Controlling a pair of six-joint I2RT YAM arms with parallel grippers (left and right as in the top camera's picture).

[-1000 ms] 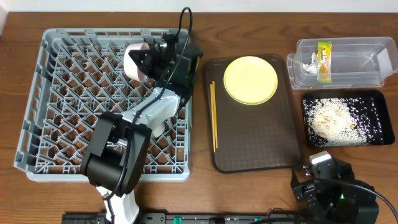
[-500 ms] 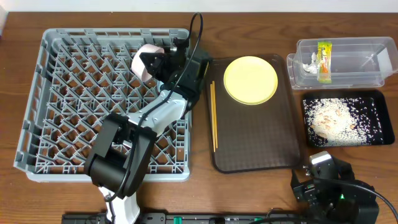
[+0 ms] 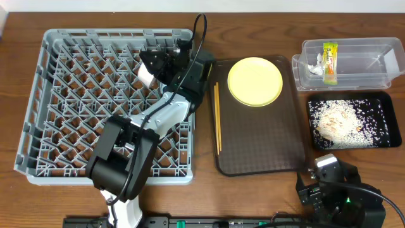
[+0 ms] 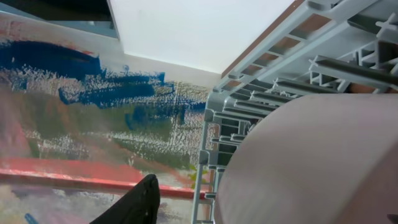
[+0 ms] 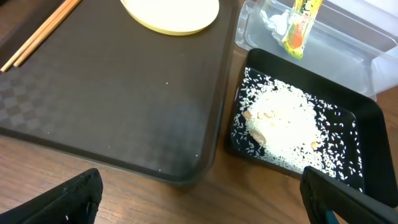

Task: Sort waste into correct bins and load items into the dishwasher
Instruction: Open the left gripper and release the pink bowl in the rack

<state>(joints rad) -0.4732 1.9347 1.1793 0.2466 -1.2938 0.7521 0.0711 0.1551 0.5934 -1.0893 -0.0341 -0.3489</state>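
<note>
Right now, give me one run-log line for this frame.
left gripper: at white cup, dish rack far edge, grip unclear | right gripper: open, empty | yellow plate, chopsticks: on brown tray

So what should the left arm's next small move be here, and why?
Probably open the left end effector fully and lift it straight up. The white cup looks seated among the pegs of the dish rack, near its far right corner, but whether it is gripped or free is unclear. A clean vertical retreat should avoid tipping it before going for the yellow plate.
</note>
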